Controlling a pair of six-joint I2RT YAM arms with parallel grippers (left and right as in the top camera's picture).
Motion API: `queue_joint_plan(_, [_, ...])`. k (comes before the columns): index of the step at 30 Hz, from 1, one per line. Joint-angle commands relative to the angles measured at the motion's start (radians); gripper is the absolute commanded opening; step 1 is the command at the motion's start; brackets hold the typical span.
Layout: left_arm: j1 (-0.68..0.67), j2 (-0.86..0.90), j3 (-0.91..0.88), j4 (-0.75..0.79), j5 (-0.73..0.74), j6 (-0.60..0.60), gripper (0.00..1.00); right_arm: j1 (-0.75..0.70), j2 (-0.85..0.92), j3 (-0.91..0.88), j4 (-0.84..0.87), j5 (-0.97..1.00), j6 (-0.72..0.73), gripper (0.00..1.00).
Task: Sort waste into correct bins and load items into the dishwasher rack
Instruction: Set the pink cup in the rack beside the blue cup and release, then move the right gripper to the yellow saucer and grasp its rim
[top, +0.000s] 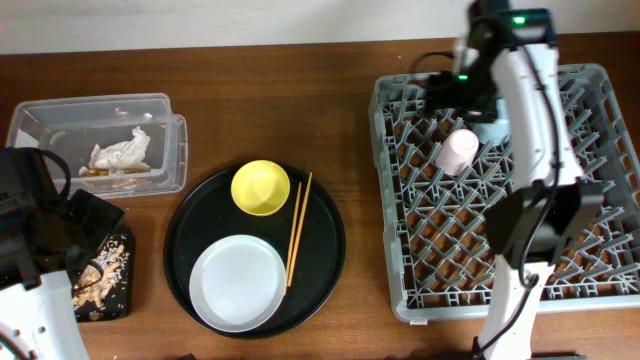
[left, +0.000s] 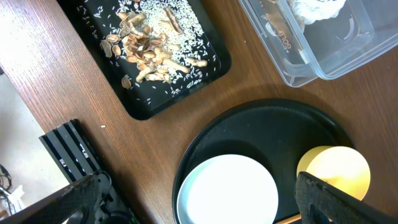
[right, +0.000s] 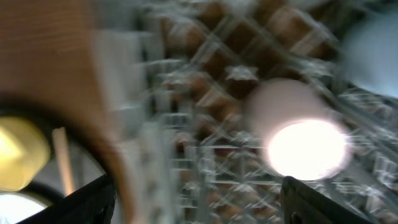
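The grey dishwasher rack stands at the right, with the cream-pink cup lying in it. My right gripper hovers above the rack's far side; in the blurred right wrist view its jaws are open and empty, the pink cup ahead and a light blue cup beyond. The yellow bowl, pale plate and chopsticks lie on the round black tray. My left gripper is open and empty at the left, near the flat black tray.
The clear box at the far left holds a crumpled napkin. The flat black tray at the front left holds beige-brown scraps and rice. The right arm stretches over the rack's right half.
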Motion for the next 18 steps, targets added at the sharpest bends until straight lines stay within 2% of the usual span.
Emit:
queue_joint_plan(1, [0.006,0.0,0.003,-0.001,-0.004,0.005,0.99,0.167,-0.051,-0.003,0.047,-0.071,0.004,0.85])
queue_joint_plan(7, [0.006,0.0,0.003,-0.001,-0.004,0.005,0.99,0.458,-0.002,-0.004,0.208,-0.062,0.004,0.85])
queue_joint_plan(9, [0.006,0.0,0.003,-0.001,-0.004,0.005,0.99,0.55,0.032,-0.004,0.266,-0.018,0.013,0.81])
queue_joint_plan(11, [0.006,0.0,0.003,-0.001,-0.004,0.005,0.99,0.631,0.072,-0.004,0.314,0.086,0.085,0.77])
queue_joint_plan(14, [0.006,0.0,0.003,-0.001,-0.004,0.005,0.99,0.724,0.135,-0.004,0.383,0.175,0.141,0.75])
queue_joint_plan(18, [0.006,0.0,0.003,-0.001,-0.004,0.005,0.99,0.811,0.209,-0.004,0.487,0.181,0.14,0.74])
